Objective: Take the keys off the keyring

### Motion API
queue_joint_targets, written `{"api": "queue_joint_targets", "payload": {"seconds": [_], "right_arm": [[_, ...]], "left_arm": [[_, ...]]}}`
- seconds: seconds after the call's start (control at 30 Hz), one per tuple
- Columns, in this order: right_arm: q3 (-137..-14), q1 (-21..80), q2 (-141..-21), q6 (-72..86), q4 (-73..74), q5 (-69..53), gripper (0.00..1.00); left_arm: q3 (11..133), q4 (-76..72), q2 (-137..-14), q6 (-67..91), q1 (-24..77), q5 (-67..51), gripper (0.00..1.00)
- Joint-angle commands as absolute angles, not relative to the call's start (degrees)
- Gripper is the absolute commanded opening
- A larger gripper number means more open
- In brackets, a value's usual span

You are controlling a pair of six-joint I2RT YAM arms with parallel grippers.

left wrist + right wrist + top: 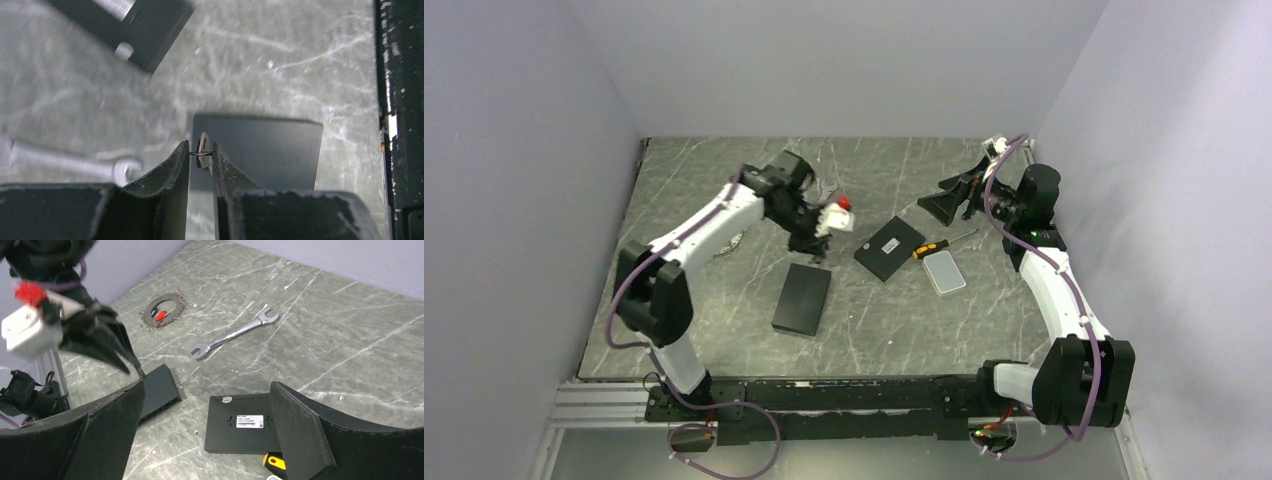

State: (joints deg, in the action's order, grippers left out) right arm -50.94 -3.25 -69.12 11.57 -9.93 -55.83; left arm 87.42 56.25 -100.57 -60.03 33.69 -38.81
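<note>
The keyring (162, 311) lies flat on the table a little left of centre in the right wrist view, with the keys (175, 304) fringing it and a small red piece (161, 316) inside. My left gripper (201, 152) is shut on one small silvery key (204, 145) with a thin wire loop across its tips, held above a black box (270, 150). In the top view my left gripper (814, 245) hangs over the table's middle. My right gripper (207, 385) is open and empty, raised at the right (946, 200).
A long silver wrench (235, 333) lies beside the keyring. A black box (802, 298) lies under the left gripper. A second black box with a white label (889, 248), an orange-handled screwdriver (929, 247) and a small pale case (944, 272) lie right of centre.
</note>
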Motion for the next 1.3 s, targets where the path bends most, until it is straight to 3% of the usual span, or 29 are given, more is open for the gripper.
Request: {"api": "queue_joint_targets", "payload": {"seconds": [0.0,0.37,0.77,0.9,1.1,1.2,1.27], "right_arm": [[-50.98,-3.25,-68.86,11.72,-12.42,-57.25,1.00],[-50.90,-3.25,-68.82,12.16,-12.75,-57.74,1.00],[-50.94,-3.27,-68.71,11.13,-12.04,-58.07,1.00],[-50.97,-3.26,-69.15,11.24,-12.08,-58.25,1.00],[-50.87,-3.26,-69.32,11.34,-12.15,-58.14,1.00],[-50.80,-3.25,-69.30,11.29,-12.11,-58.18,1.00],[-50.82,-3.25,-69.24,11.15,-12.04,-58.10,1.00]], "left_arm": [[83.92,61.52,-94.12,-59.02,24.68,-40.61,0.15],[65.46,63.30,-84.06,-65.12,10.14,-38.50,0.16],[56.13,57.30,-87.98,-64.94,9.49,-32.35,0.20],[55.47,57.91,-87.83,-65.38,9.49,-32.19,0.31],[57.10,57.51,-87.16,-61.81,9.49,-33.78,0.69],[59.42,57.60,-86.97,-59.86,9.41,-34.62,0.82],[61.47,57.06,-87.22,-57.01,9.05,-35.08,0.84]]}}
